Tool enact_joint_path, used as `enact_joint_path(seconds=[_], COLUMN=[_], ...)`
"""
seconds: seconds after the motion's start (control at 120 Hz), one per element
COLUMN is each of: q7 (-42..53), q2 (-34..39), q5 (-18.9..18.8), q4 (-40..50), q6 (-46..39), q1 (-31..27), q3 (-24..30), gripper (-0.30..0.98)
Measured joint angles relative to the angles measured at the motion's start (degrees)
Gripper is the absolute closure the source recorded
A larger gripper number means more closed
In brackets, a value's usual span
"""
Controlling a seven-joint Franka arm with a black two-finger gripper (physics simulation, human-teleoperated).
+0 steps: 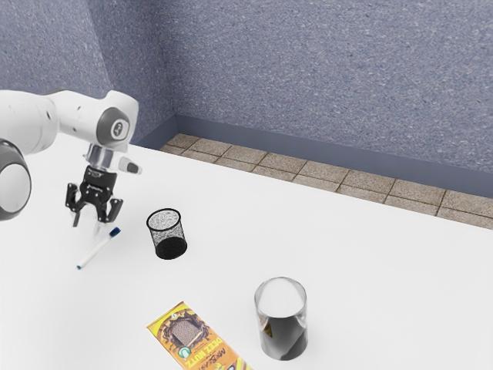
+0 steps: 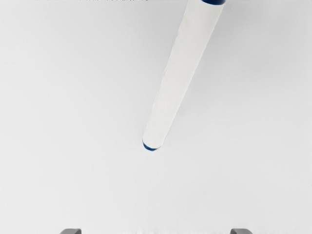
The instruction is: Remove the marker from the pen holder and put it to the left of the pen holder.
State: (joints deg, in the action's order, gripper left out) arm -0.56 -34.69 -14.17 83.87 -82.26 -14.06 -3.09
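My gripper (image 1: 94, 217) is open above the table, close to the marker, with nothing between its fingers. In the wrist view the fingertips of the gripper (image 2: 156, 231) show wide apart at the lower edge. The white marker (image 1: 98, 249) with blue ends lies flat on the table, outside the pen holder and apart from it. Its white barrel crosses the wrist view as the marker (image 2: 173, 83). A black mesh pen holder (image 1: 168, 234) stands upright toward the exterior view's right of the marker, and no pen shows in it.
A yellow and brown snack packet (image 1: 187, 333) lies on the white table (image 1: 370, 270) near the exterior view's lower edge. Beside it stands a shiny cylindrical cup (image 1: 282, 320). A blue-grey wall (image 1: 331, 85) rises beyond the table and the tiled floor.
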Motion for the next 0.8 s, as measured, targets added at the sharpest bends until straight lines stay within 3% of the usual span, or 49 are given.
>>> enact_joint_path(seconds=[0.067,0.192,0.267,0.425,0.8], q7=[0.9,2.4,3.4,6.8,13.7], q2=[3.6,30.5,39.0,39.4,39.2], q5=[1.3,7.6,9.2,11.3,12.6], q4=[1.0,12.1,14.6,17.0,15.2], q6=[-0.3,-2.5,-4.2,-10.5,-14.8], q1=[-0.1,1.0,3.2,11.8,13.7], q3=[0.1,0.0,-0.1,0.9,1.5], gripper=[0.25,0.14,0.1,0.05,0.01])
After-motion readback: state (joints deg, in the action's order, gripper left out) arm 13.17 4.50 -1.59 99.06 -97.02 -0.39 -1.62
